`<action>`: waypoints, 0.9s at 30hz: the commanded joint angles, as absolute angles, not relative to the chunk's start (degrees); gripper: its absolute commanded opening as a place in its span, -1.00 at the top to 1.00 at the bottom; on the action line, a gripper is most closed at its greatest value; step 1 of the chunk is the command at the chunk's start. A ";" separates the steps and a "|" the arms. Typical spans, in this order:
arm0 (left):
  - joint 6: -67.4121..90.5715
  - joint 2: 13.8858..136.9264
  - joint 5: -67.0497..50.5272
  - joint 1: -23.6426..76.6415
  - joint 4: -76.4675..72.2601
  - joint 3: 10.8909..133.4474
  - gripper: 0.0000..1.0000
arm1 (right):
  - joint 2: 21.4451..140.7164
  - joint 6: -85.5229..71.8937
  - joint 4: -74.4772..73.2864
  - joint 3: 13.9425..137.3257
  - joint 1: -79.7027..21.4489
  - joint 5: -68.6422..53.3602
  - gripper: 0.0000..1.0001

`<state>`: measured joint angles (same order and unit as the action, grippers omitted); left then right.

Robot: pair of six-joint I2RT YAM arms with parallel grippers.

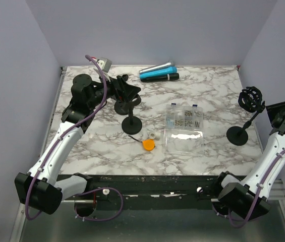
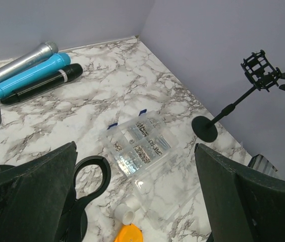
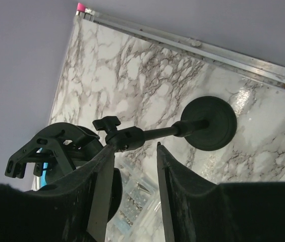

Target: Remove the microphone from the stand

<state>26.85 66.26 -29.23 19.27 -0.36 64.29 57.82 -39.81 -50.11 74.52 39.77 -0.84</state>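
The right claw [image 3: 135,149] is narrowed but not closed. Marble shows through the gap, and its left fingertip sits right at the swivel joint of the tilted stand [image 3: 203,123], beside the cage mount [image 3: 56,146]. The left claw [image 2: 135,151] is spread wide over two other stands [image 1: 131,123]. Three microphones [image 1: 158,72] — silver, blue, black — lie side by side at the tabletop's [image 1: 213,91] far edge, well apart from both claws.

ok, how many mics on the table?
3, side by side at the table's back edge: silver mic, blue mic, black mic. The left arm could hide more.
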 commanded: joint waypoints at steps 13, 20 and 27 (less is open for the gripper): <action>25.71 64.87 -28.74 19.51 -0.09 65.70 -0.97 | 58.21 -39.52 -46.19 70.33 39.99 -9.98 0.29; 25.58 64.60 -28.48 19.51 -0.09 65.63 -0.97 | 58.71 -39.52 -45.45 69.53 39.99 -9.00 0.30; 25.57 64.94 -28.56 19.51 1.10 65.61 -0.97 | 58.86 -39.46 -45.51 71.63 40.00 -10.51 0.30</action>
<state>26.17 65.43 -29.17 19.27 0.19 64.29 58.92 -39.62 -45.91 70.59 39.77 -8.51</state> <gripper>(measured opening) 0.981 0.351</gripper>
